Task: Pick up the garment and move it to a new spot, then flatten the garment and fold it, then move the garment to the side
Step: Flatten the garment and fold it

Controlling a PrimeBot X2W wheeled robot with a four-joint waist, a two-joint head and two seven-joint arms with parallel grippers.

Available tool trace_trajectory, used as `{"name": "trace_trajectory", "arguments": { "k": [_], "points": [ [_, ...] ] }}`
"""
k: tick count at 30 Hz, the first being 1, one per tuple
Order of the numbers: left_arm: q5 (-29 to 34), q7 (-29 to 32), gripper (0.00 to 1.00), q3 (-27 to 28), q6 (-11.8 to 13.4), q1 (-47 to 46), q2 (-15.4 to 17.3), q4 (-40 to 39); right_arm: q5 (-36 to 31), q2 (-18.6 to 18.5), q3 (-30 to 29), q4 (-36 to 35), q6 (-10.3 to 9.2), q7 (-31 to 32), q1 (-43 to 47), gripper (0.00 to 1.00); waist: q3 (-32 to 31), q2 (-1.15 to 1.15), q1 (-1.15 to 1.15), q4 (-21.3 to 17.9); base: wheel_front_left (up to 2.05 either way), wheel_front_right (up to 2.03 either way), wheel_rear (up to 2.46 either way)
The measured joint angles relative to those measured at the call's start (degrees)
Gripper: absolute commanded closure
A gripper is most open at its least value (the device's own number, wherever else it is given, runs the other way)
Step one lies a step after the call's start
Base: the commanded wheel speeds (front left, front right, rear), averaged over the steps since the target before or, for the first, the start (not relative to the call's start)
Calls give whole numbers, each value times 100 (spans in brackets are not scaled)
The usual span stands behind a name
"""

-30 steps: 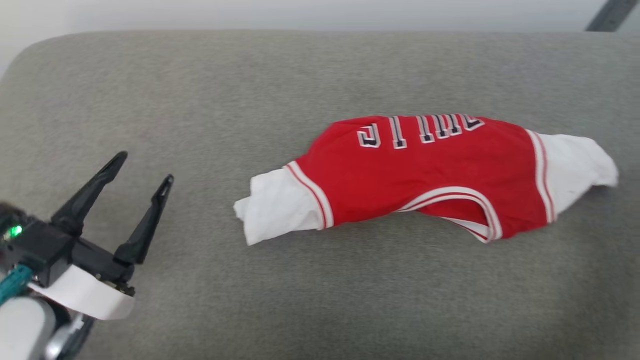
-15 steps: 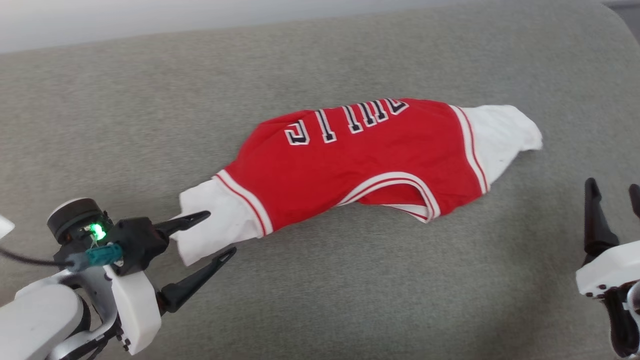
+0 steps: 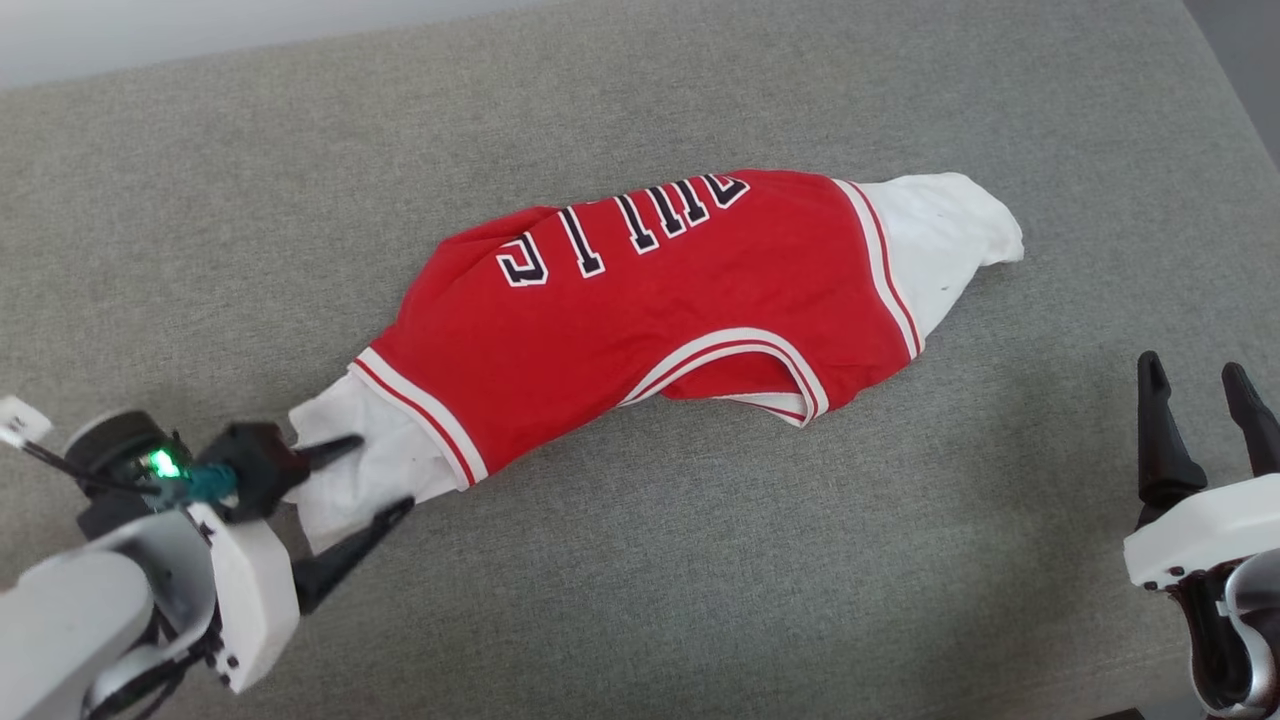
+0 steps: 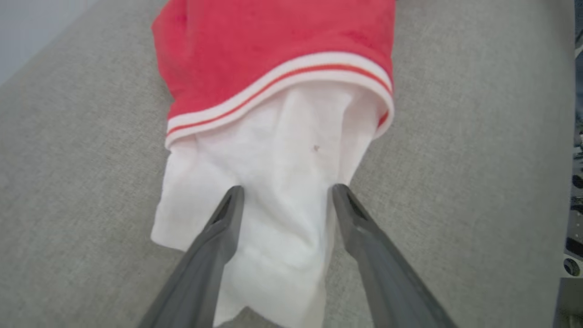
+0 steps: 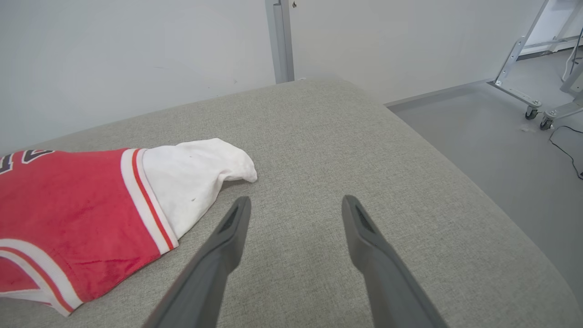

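Head view: the garment (image 3: 640, 320), a red jersey-style shirt with white short sleeves and striped trim, lies bunched in a long diagonal across the middle of the grey woven-fabric cushion (image 3: 700, 600). One sleeve (image 3: 400, 455) points toward the near left corner, the other toward the far right edge. Judged light, soft and limp, so it will sag and trail when lifted. Best hold: the sleeve ends, one per arm. The left gripper (image 3: 385, 472) is at the near-left sleeve. The right gripper (image 3: 1192, 365) is near the right edge, fingers spread, empty, well apart from the cloth.

Left wrist view: fingers (image 4: 218, 237) spread moderately, straddling the white sleeve, tips short of the striped band (image 4: 273, 86). No pinch yet; whether they touch the cloth, cannot tell.

Right wrist view: fingers (image 5: 364, 246) spread over bare cushion. The far sleeve lies ahead toward that view's left, apart from them.
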Motion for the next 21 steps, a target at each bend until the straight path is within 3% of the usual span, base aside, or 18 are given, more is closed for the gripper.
{"name": "trace_trajectory", "arguments": {
  "k": [6, 7, 8, 9, 10, 11, 16, 20, 21],
  "points": [
    [126, 147, 0, -12, 0, 192, -51, 18, -2, 1, 49, -36, 0, 23, -34, 0, 27, 0, 0, 8, 0, 0, 0],
    [124, 113, 11, -13, 0, 182, -86, 75, -2, 1, 63, -38, 0, 24, -53, 0, 39, 0, 0, 13, 0, 0, 0],
    [111, 87, 45, -13, 0, 160, -113, 155, -2, 1, 83, -42, 0, 45, -73, 0, 52, 0, 0, 17, 0, 0, 0],
    [109, 66, 68, -15, 0, 127, -133, 205, -3, 2, 104, -43, 0, 51, -94, 0, 65, 0, 0, 20, 0, 0, 0],
    [109, -23, 88, -9, 0, 39, -189, 304, -56, 2, 148, -74, 0, 86, -122, 0, 91, 0, 0, 22, 0, 0, 0],
    [109, -29, 100, -8, 0, 23, -215, 326, -77, 2, 178, -85, 0, 131, -122, 0, 102, 0, 0, 20, 0, 0, 0],
    [153, -37, 100, -12, 0, 23, -232, 260, -277, -105, 637, -136, 1, 630, -183, 0, 153, 0, 0, 37, 0, 0, 0],
    [212, -123, 100, -13, 0, -25, -235, 148, -349, -677, 1259, -51, 1, 1569, -359, 0, 216, 0, 0, 102, 0, 0, 0],
    [220, -136, 96, -13, 0, -45, -245, 126, -368, -825, 1349, -47, 1, 1815, -443, 0, 236, 0, 0, 126, 0, 0, 0]
  ]
}}
